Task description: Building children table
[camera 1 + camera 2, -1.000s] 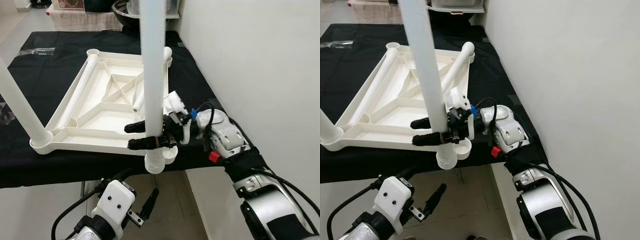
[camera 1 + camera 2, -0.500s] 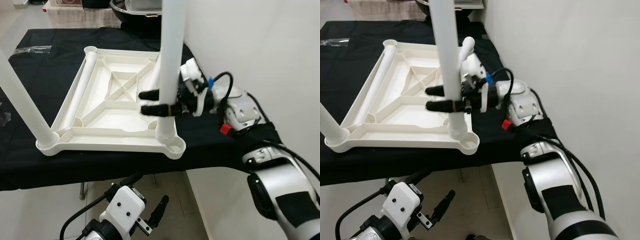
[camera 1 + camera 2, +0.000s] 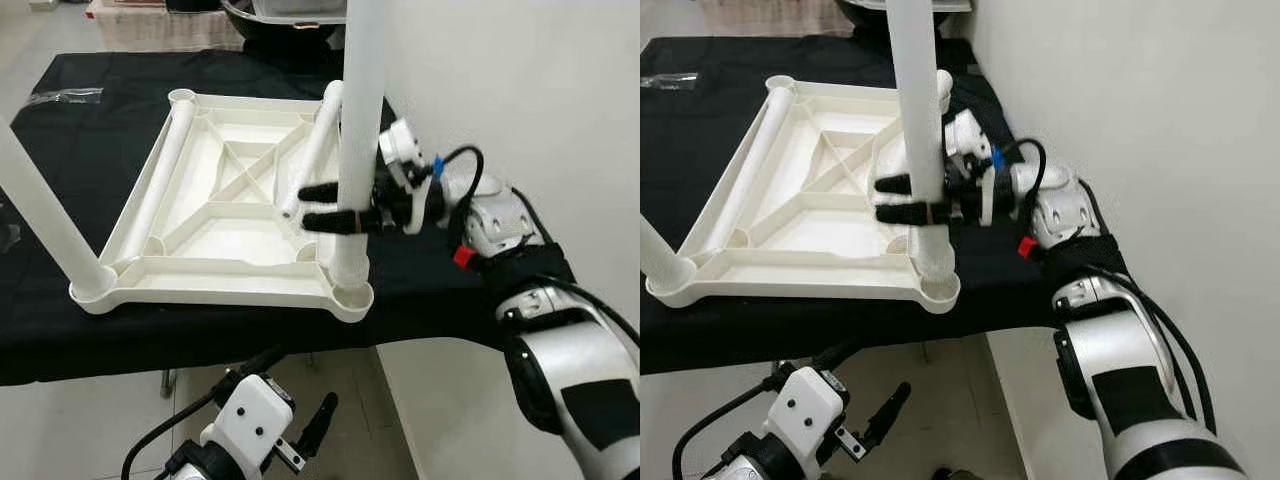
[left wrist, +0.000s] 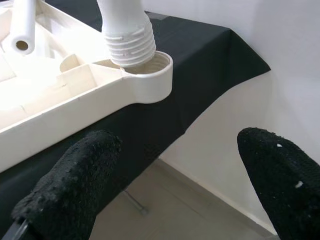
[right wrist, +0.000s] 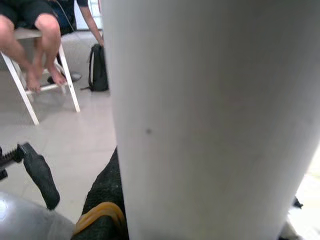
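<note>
My right end effector (image 3: 322,207) clamped on upright table leg (image 3: 357,130), threaded tip at corner socket (image 4: 150,70); leg top cut off. Left end effector (image 4: 172,197) spread wide, idle in front of counter (image 3: 60,335).

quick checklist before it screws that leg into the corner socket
1. Right gripper shut on the leg: ok.
2. Threaded leg end over the corner socket: ok, just entering.
3. Leg square to the socket: not ok, it leans a little.
4. Threads engaged: cannot tell.
5. Upturned table top lying flat on the black cloth: ok.
6. Left gripper open, in front of the table edge, clear of the work: ok.
</note>
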You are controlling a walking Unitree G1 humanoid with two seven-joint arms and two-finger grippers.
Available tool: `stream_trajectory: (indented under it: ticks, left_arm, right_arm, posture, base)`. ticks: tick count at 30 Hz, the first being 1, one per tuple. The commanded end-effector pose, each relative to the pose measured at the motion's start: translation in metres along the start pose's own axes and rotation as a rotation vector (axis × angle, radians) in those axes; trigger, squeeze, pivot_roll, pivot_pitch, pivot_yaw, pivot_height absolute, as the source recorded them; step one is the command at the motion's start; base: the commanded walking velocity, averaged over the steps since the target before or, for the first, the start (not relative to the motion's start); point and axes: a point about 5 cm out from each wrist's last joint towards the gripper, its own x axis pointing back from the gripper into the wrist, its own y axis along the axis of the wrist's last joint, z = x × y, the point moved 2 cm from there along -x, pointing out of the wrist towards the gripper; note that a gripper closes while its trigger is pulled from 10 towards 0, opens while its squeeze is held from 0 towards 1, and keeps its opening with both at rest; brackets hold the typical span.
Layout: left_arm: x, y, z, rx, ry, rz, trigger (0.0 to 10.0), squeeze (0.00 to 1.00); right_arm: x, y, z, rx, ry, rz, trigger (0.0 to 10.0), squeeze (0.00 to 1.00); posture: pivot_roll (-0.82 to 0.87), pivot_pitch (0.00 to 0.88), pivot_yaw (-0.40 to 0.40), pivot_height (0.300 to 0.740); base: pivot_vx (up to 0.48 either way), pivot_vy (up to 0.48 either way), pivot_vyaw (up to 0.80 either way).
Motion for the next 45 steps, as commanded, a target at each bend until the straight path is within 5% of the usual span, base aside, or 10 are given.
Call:
stream_trajectory:
  ticks: [1, 22, 29, 39, 45]
  left_arm:
    - [0.002, -0.003, -0.002, 0.000, -0.006, 0.016, 10.0, 0.00]
    - [0.000, -0.003, 0.001, -0.014, -0.006, 0.019, 10.0, 0.00]
    - [0.000, -0.003, 0.002, -0.013, -0.005, 0.020, 10.0, 0.00]
    - [0.000, -0.004, 0.002, -0.007, -0.004, 0.019, 10.0, 0.00]
    - [0.000, -0.005, 0.003, -0.007, -0.002, 0.021, 10.0, 0.00]
  right_arm:
    - [0.005, -0.010, 0.004, -0.012, 0.015, 0.022, 10.0, 0.00]
    - [-0.001, -0.020, 0.025, -0.070, 0.118, -0.055, 10.0, 0.00]
    - [0.000, -0.028, 0.017, -0.100, -0.036, -0.092, 10.0, 0.00]
    - [0.011, -0.037, 0.032, -0.112, -0.113, -0.121, 10.0, 0.00]
    - [0.004, -0.039, 0.029, -0.086, -0.270, -0.091, 10.0, 0.00]
  posture:
    - [0.15, 0.159, -0.113, 0.740]
    - [0.15, 0.167, -0.105, 0.740]
    - [0.15, 0.166, -0.103, 0.740]
    - [0.15, 0.153, -0.102, 0.740]
    - [0.14, 0.145, -0.102, 0.740]
  base:
    - [0.000, 0.000, 0.00]
    - [0.000, 0.000, 0.00]
    - [0.000, 0.000, 0.00]
    - [0.000, 0.000, 0.00]
    - [0.000, 0.000, 0.00]
